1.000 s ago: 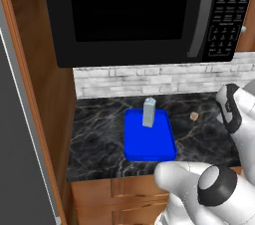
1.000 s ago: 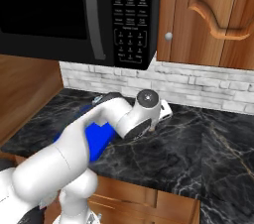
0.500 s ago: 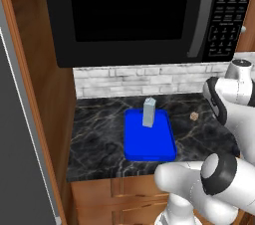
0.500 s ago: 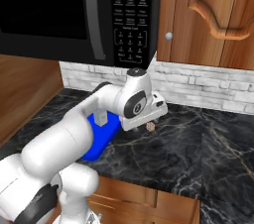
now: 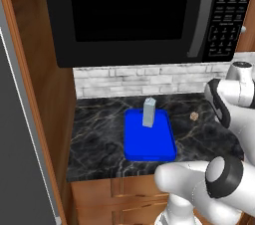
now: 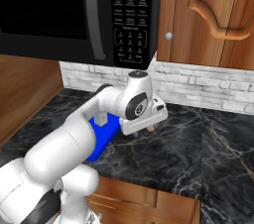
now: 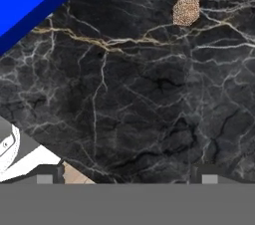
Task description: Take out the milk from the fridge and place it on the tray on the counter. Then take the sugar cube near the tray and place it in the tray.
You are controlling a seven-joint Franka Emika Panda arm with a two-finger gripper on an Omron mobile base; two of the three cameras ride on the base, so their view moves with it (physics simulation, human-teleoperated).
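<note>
The pincer [image 7: 127,174] stands wide open above the black marble tabletop [image 7: 139,99], holding nothing. The sugar cube [image 7: 186,10], small, brown and grainy, lies on the tabletop near the blue tray [image 5: 149,142]. The pale blue-grey milk [image 5: 149,112] carton stands upright in the tray.

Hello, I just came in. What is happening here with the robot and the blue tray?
The milk already stands upright in the blue tray on the counter, below the microwave. The sugar cube still lies on the counter to the right of the tray, apart from it. The gripper is open and empty above the counter, with the sugar cube ahead of it in the hand view, so picking it up appears to be next.
</note>
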